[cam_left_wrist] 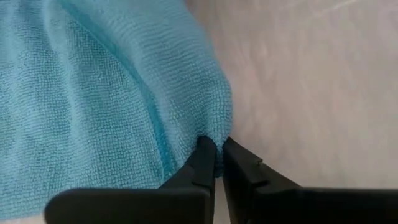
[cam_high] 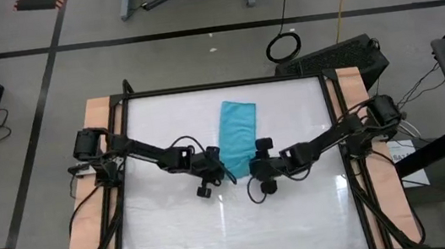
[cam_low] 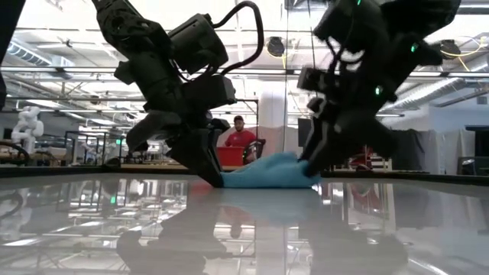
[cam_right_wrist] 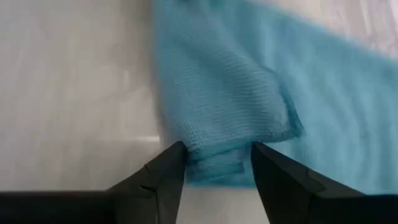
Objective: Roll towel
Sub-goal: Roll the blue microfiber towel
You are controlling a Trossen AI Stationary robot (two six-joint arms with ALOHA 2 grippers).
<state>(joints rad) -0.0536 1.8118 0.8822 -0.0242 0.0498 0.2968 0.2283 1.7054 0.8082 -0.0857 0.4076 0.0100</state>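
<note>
The turquoise towel [cam_high: 236, 131] lies flat on the white table, its long sides running from near to far. My left gripper [cam_high: 225, 172] is at the towel's near left corner, shut on it [cam_left_wrist: 214, 152]. My right gripper [cam_high: 253, 168] is at the near right corner and stands open [cam_right_wrist: 217, 160]. A folded-over bit of that corner [cam_right_wrist: 217, 165] lies between its fingertips. In the low view the towel [cam_low: 267, 174] shows as a low blue hump between my left gripper [cam_low: 218, 182] and my right gripper [cam_low: 309, 172]. My left gripper pinches the towel's near left corner [cam_left_wrist: 208, 134] between its two fingertips. The fingers slant down at it from the table's left. The cloth bunches into a small ridge at the tips, and the rest of the towel lies on the table. My right gripper has the folded near right corner between its open fingers [cam_right_wrist: 174, 165]; I cannot tell whether they touch the cloth.
A dark frame [cam_high: 226, 84] borders the white tabletop, with wooden boards [cam_high: 89, 217] along the left and right sides. Bare tabletop [cam_high: 235, 225] stretches toward the near edge. Beyond the table, a person in a red top [cam_low: 241, 139] shows in the room.
</note>
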